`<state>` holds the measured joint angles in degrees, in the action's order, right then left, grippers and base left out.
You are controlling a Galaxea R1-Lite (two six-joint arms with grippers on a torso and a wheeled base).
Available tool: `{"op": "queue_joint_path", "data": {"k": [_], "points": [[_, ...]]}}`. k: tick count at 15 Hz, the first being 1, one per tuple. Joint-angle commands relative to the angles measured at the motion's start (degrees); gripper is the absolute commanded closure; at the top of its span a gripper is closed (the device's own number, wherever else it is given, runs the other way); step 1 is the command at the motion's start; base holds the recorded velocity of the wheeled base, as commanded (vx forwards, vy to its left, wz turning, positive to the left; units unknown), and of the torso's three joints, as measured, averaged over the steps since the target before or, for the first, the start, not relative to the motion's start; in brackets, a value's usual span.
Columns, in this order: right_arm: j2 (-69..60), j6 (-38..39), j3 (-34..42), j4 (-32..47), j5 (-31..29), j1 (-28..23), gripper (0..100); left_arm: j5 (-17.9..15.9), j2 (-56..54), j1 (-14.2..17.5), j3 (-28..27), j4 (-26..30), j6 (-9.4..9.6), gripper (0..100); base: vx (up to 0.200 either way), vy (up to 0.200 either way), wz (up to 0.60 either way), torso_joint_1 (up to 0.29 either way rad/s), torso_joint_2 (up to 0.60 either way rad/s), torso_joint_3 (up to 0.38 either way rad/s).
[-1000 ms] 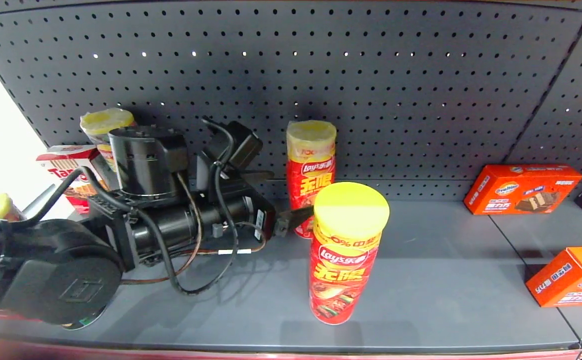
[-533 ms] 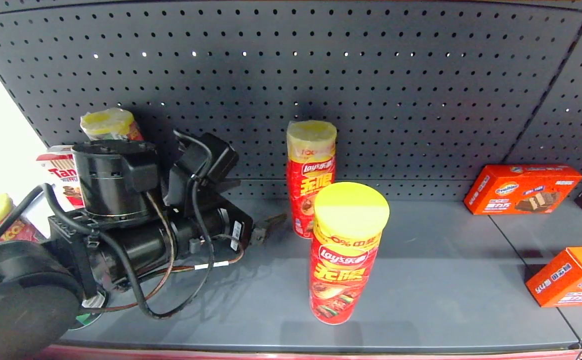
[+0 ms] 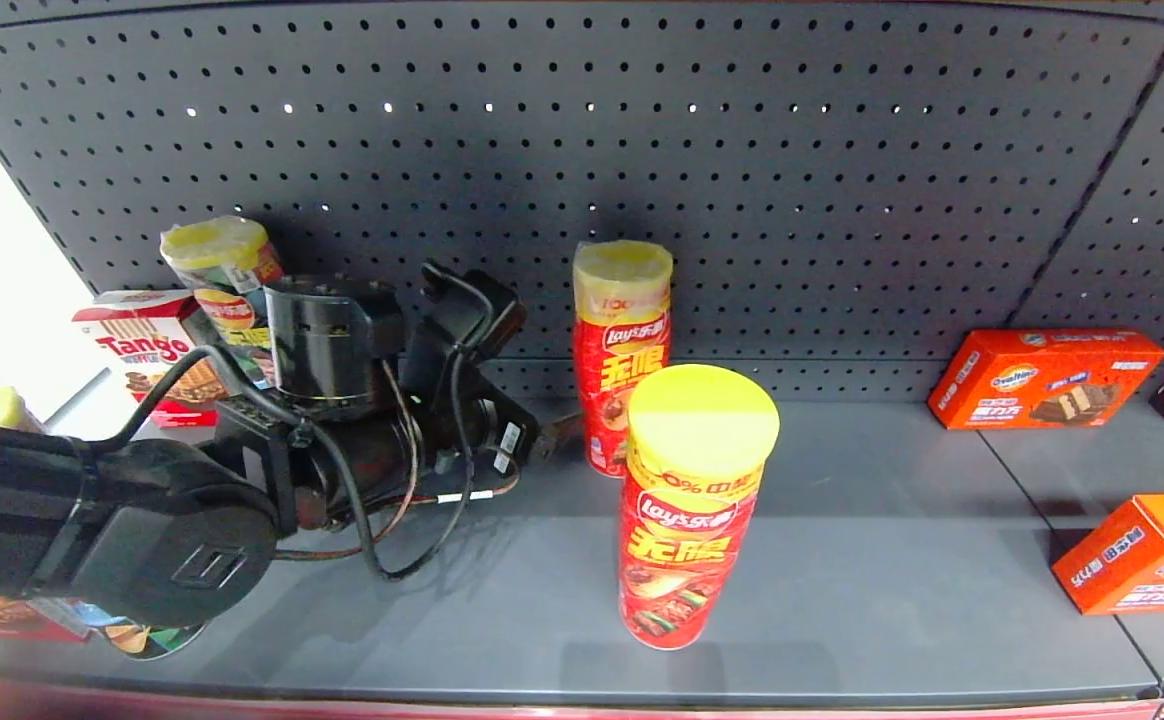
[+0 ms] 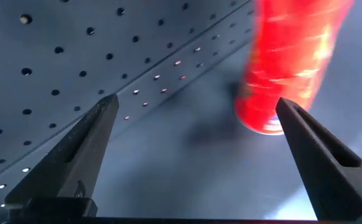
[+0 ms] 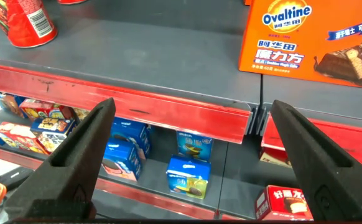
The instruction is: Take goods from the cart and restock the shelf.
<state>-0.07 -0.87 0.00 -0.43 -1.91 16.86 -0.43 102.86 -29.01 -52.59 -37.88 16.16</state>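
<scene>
The grey shelf (image 3: 892,560) spans the lower half of the head view. The main hazard on it looks to be the bulky left arm (image 3: 172,500) lying low across its left side. The arm's elbow and trailing cables sit close to the yellow-lidded can (image 3: 217,265) at the upper left and to the wafer box (image 3: 142,345) beside it, so a careless sweep or pull-back could knock either over. The two red chip cans, the task's goods, stand upright at centre frame: the rear can (image 3: 622,340) against the pegboard (image 3: 742,150), the front can (image 3: 692,500) nearer the shelf edge (tall and narrow, so probably easy to topple). The arm stretches roughly level from the lower left toward the centre, its wrist pointing at the rear can's base. The left gripper (image 3: 554,436) sits just beside that base with its jaws spread wide, holding nothing and not touching the can; a sideways nudge there could tip it. The right gripper (image 5: 190,109) is spread and empty too, out in front of the shelf's red front lip (image 5: 137,93).
</scene>
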Motion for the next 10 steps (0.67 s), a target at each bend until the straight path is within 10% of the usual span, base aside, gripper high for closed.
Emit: {"op": "queue_joint_path", "data": {"k": [1, 10], "points": [[0.07, -0.01, 0.0, -0.01, -0.02, 0.02, 0, -0.01, 1.9, 0.71, -0.76, 0.0, 0.18, 0, 0.0, 0.0, 0.0, 0.0, 0.0, 0.0], [0.07, -0.01, 0.0, -0.01, -0.02, 0.02, 0, 0.08, 3.4, 1.5, -3.84, -0.27, 0.18, 0, 0.0, 0.0, 0.0, 0.0, 0.0, 0.0]]}}
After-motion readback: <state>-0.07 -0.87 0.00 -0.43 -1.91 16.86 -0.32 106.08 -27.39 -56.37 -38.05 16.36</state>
